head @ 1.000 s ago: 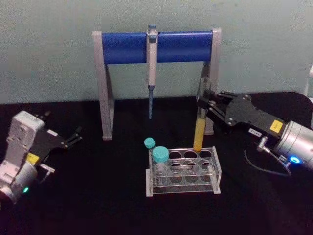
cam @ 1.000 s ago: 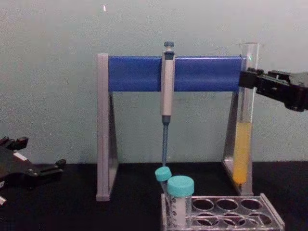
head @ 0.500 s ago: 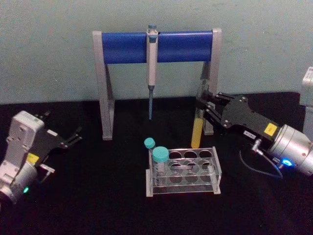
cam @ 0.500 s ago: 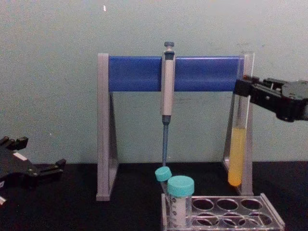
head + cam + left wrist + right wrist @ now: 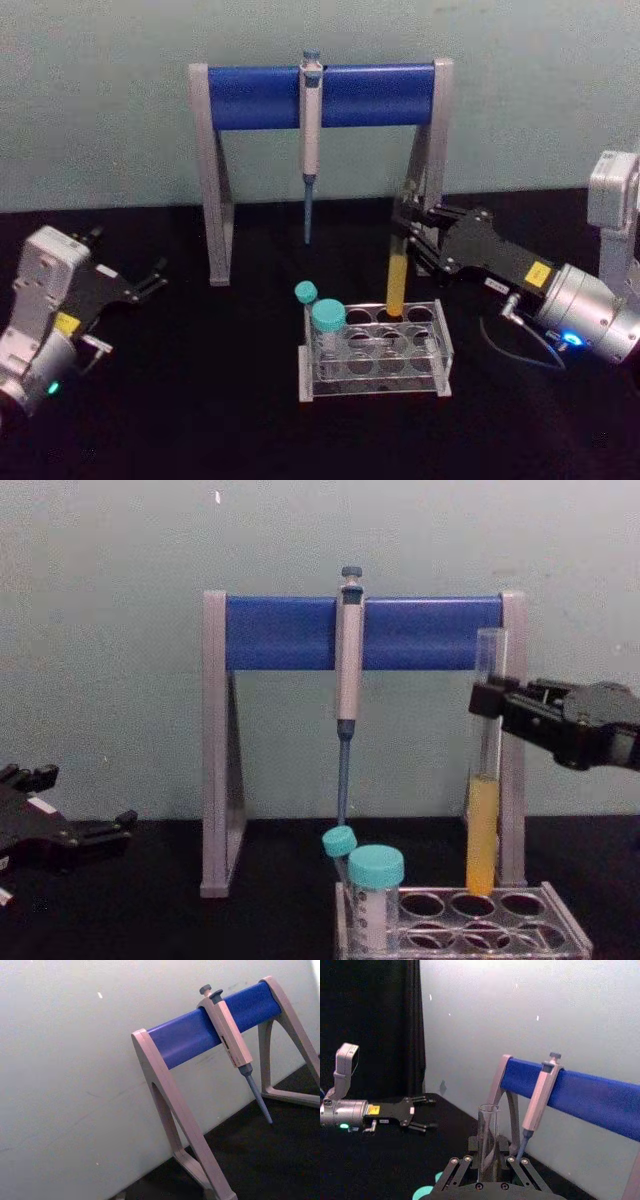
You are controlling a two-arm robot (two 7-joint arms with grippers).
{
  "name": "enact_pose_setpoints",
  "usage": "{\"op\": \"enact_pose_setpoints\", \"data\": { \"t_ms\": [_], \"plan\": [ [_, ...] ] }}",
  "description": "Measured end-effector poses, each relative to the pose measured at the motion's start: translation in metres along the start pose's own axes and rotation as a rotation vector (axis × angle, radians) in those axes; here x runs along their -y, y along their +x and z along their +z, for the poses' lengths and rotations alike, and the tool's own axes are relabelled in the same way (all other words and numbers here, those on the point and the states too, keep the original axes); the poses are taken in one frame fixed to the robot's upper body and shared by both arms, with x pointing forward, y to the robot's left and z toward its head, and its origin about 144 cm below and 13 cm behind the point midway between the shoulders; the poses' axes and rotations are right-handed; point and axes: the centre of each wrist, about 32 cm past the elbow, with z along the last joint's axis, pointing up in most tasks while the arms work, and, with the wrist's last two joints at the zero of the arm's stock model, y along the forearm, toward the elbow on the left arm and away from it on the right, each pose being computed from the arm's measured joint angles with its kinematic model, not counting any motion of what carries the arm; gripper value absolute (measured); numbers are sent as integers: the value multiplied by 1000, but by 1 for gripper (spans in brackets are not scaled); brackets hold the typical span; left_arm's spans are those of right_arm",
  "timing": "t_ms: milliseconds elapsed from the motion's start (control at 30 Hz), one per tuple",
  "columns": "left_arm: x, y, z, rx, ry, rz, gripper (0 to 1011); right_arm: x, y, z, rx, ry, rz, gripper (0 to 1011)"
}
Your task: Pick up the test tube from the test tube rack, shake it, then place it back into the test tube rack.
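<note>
I read this as the last stretch of the task. The test tube [image 5: 396,280] is out of its seat and in the grip of my right hand [image 5: 405,232], which reaches in from 3 o'clock and pinches the glass on its upper part, above the liquid. In the right wrist view the open mouth of the test tube [image 5: 487,1135] stands up between the fingers. So the pick is done. I cannot check the shaking from here, but with the tube lined up over the rack I take it as behind me.

The return is what is left. The round bottom sits right at the top plate of the test tube rack [image 5: 441,346], at a hole in the row on its 12 o'clock side, about the middle one. I cannot tell whether the tip has entered the hole. I judge that I need to lower it fully, let go and pull back toward 3 o'clock.

In the chest view the test tube [image 5: 483,780] stands with its long axis upright, mouth up and bottom down, the yellow-orange liquid settled in its lower part.

My left hand [image 5: 148,281] is parked at 9 o'clock on the table [image 5: 200,420], fingers spread, well apart from the rack.
</note>
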Motion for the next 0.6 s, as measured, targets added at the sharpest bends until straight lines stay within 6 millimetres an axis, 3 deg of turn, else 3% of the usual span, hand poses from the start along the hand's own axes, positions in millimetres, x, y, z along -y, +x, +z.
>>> {"op": "enact_pose_setpoints", "data": {
  "t_ms": [600],
  "plan": [
    [0, 0, 0, 0, 0, 0, 1001, -3, 1, -11, -17, -47, 6, 229]
  ]
}}
